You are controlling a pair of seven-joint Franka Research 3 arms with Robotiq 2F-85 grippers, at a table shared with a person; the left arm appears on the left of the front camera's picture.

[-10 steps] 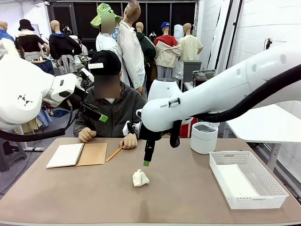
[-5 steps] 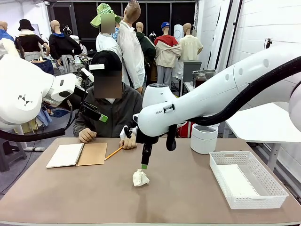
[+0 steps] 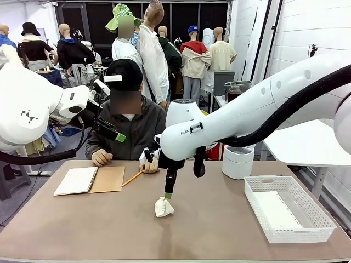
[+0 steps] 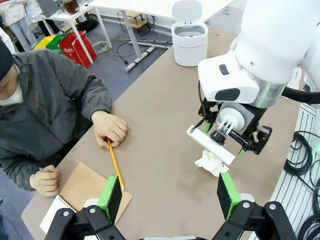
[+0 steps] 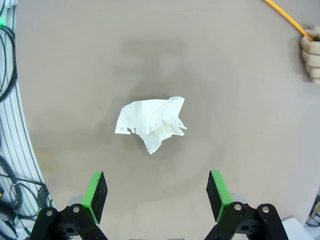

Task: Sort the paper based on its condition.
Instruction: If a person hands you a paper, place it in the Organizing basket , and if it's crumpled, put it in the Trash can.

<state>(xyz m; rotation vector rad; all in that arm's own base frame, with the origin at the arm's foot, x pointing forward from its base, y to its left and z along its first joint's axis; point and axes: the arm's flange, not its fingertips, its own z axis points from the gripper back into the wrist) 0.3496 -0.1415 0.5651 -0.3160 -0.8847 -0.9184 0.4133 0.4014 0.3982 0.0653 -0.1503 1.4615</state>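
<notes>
Crumpled paper (image 3: 163, 207) lies mid-table (image 3: 109, 230), between notebook (image 3: 90, 180) and basket (image 3: 288, 208).

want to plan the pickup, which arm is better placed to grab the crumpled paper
Right. The right gripper hangs open just above the crumpled paper, which lies between its fingers in its wrist view. The left gripper, also open, is raised off to the table's left side.

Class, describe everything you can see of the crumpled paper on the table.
The crumpled paper is a thin white sheet, scrunched into a loose, irregular wad with folds and a ragged, torn-looking edge. It lies on the brown table near the middle, touching nothing else. The right gripper hangs just above it, jaws open, not touching it. In the right wrist view the paper sits ahead of the green pads.
</notes>
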